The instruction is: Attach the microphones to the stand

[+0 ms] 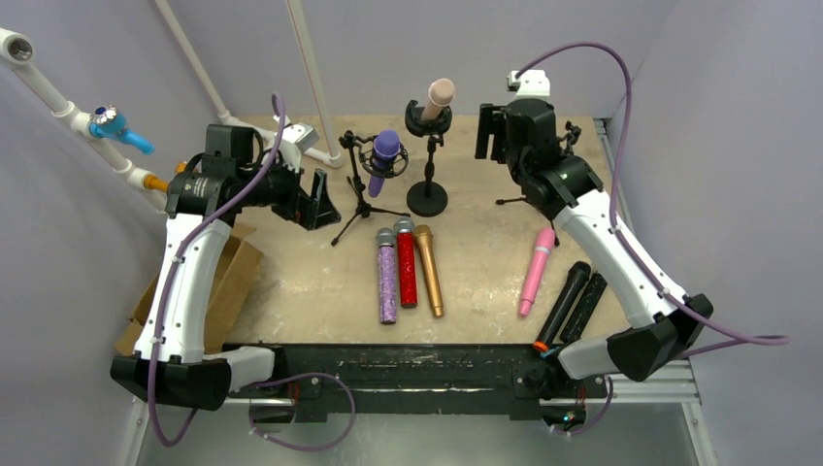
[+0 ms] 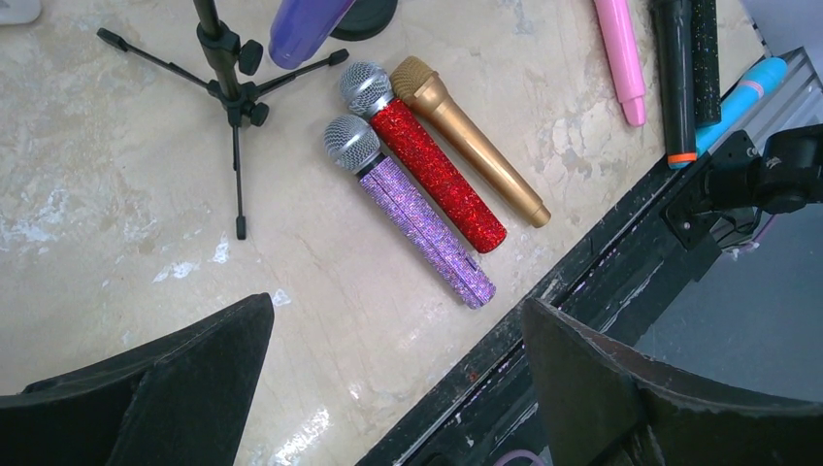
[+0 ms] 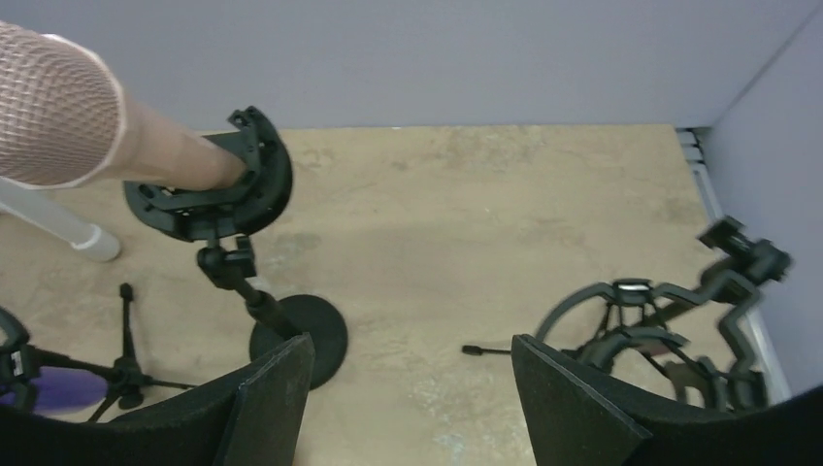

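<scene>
**Stock: microphones, handheld**

- Glittery purple microphone (image 1: 387,275), glittery red microphone (image 1: 406,264) and gold microphone (image 1: 429,270) lie side by side mid-bench, barrels close together, heads towards the back.
- Pink microphone (image 1: 536,272) and two black microphones (image 1: 565,303) lie to the right, near the right arm. A blue microphone (image 2: 742,92) lies beside them at the near edge.
- Mounted: plain purple microphone (image 1: 384,160) in the tripod stand (image 1: 361,209); peach microphone (image 1: 437,97) in the round-base stand (image 1: 427,194).
- Empty stand (image 3: 641,325) at rear right.

**Handling (our judgement)**

- All look stiff and fairly light.
- The glitter barrels should give good friction. The gold and pink ones look smooth and may slip or roll.
- We would take each at mid-barrel, clear of the mesh head, which we expect to dent.
- The close trio leaves little gap, so the outer two are the easier picks.

**Grippers**

- Left gripper (image 2: 396,309): jaws wide, holding nothing, above and to the left of the trio.
- Right gripper (image 3: 410,342): jaws well apart, empty, near the empty stand.

**Surface and room**

- The bench (image 1: 476,262) is beige, marbled, hard and glossy in patches, so round barrels may roll on it.
- Plain walls (image 1: 738,116) close in at the back and both sides.
- The stands crowd the rear.
- A cardboard box (image 1: 228,282) sits at the left edge.
</scene>
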